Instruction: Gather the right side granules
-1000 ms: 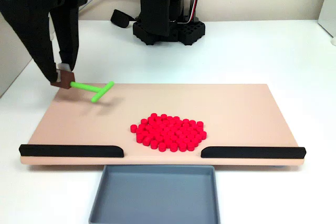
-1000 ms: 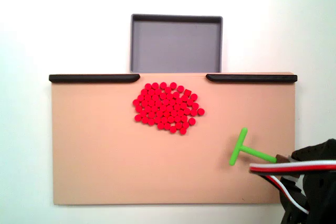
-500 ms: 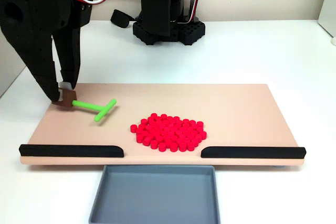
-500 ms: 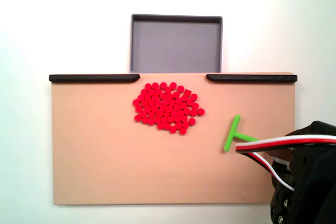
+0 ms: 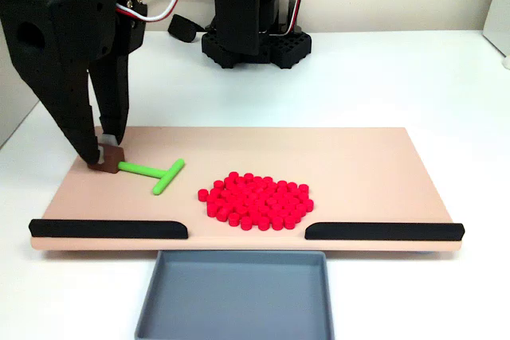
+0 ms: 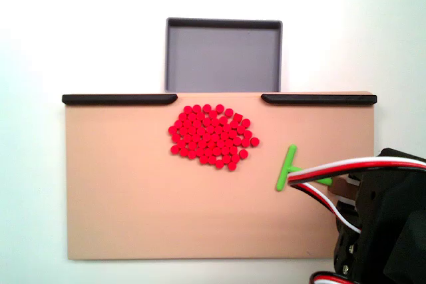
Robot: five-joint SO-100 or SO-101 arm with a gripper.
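Note:
The granules (image 5: pixel 256 199) are a tight cluster of small red pellets lying on the tan board (image 5: pixel 358 157), just behind the gap between two black rails. In the view from above, the granules (image 6: pixel 213 136) sit at the board's upper middle. My gripper (image 5: pixel 104 157) reaches down at the board's left side and is shut on a brown block at the end of the green T-shaped stick (image 5: pixel 151 171). The stick's crossbar points toward the cluster, a short gap away from it. From above, the green stick (image 6: pixel 287 167) lies right of the granules, its handle hidden under my arm (image 6: pixel 386 224).
A grey tray (image 5: pixel 235 292) stands just off the board's front edge, below the gap between the black rails (image 5: pixel 107 228) (image 5: pixel 382 231). The arm's black base (image 5: pixel 251 13) stands behind the board. White table surrounds the board.
My gripper has lowered and moved toward the board's front edge, carrying the green stick with it. The crossbar now lies closer to the granules, which have not moved.

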